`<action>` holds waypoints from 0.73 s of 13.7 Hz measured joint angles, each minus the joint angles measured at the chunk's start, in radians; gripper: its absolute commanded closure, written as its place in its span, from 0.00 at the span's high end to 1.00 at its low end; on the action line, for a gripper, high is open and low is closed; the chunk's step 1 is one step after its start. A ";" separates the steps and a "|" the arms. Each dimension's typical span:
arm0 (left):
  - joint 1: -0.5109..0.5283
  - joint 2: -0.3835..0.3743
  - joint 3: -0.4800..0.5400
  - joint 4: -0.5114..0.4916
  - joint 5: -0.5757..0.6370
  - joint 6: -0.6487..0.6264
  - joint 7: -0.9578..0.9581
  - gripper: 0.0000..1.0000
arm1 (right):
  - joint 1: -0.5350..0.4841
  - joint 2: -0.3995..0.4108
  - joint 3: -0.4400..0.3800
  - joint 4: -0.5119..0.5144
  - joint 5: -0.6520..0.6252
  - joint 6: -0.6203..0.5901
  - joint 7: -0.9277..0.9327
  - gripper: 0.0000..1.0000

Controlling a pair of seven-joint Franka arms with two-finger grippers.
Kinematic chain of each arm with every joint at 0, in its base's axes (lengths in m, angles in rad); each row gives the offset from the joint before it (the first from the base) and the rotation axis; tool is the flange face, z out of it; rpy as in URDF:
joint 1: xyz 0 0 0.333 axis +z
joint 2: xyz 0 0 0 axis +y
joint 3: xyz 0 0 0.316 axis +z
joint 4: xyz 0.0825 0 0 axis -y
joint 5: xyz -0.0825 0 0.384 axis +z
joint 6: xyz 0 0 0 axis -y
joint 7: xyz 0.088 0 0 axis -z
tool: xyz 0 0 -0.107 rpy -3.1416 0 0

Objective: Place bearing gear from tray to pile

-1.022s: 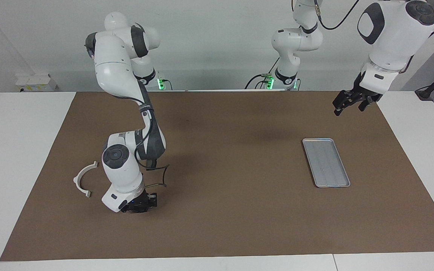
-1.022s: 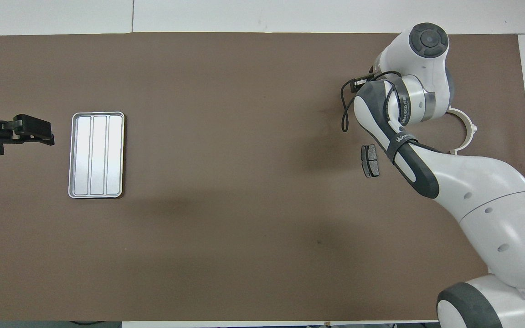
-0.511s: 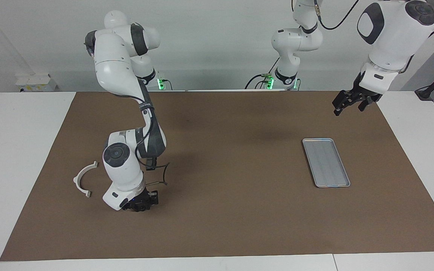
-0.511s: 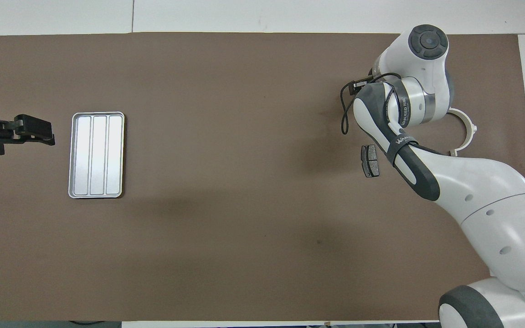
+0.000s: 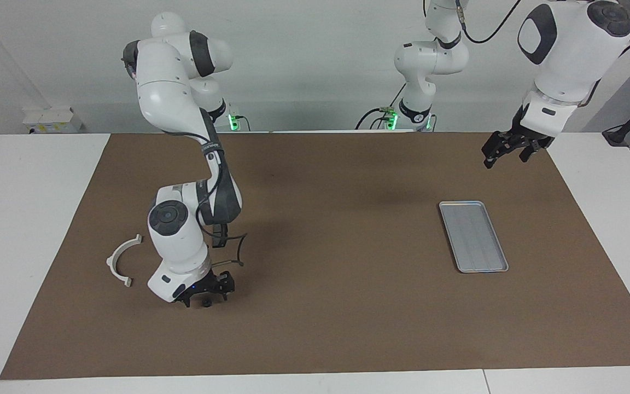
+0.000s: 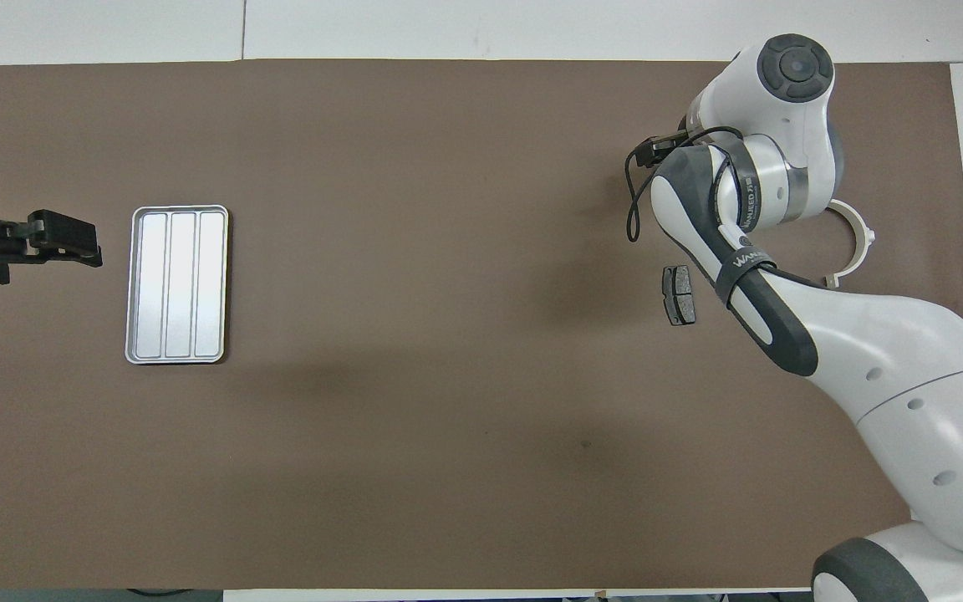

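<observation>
Right gripper is down low at the right arm's end of the brown mat, fingers spread apart, and a small dark part sits on the mat just beneath the fingertips, nothing clamped on it. It is tiny and dark; by the look of it this is the bearing gear, but no detail can be made out. In the overhead view the right arm's own wrist and elbow cover both the gripper and that small part completely.

Just beside it, toward the table's end, lies the white half-ring bracket, open side facing the arm. From above, only part of its arc shows; the rest is under the arm. One dark grey brake pad lies on the mat, plain in the overhead view, and in the facing view it shows just beside the arm's forearm. Only one pad can be seen.

Over at the left arm's end, the silver ribbed tray lies flat on the mat, with nothing in it. The left arm waits: left gripper hangs in the air over the mat's corner, near the tray, jaws apart and holding nothing. From above its arm is cut off by the frame edge.
</observation>
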 measured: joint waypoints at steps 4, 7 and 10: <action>0.000 0.000 0.000 0.000 0.000 0.000 0.000 1.00 | -0.011 -0.091 -0.001 0.000 0.000 -0.119 0.000 1.00; 0.000 0.000 0.000 0.000 0.000 0.000 0.000 1.00 | -0.024 -0.171 -0.002 0.000 0.010 -0.230 0.000 1.00; 0.000 0.000 0.000 0.000 0.000 0.000 0.000 1.00 | -0.043 -0.259 -0.002 0.000 0.043 -0.336 0.000 1.00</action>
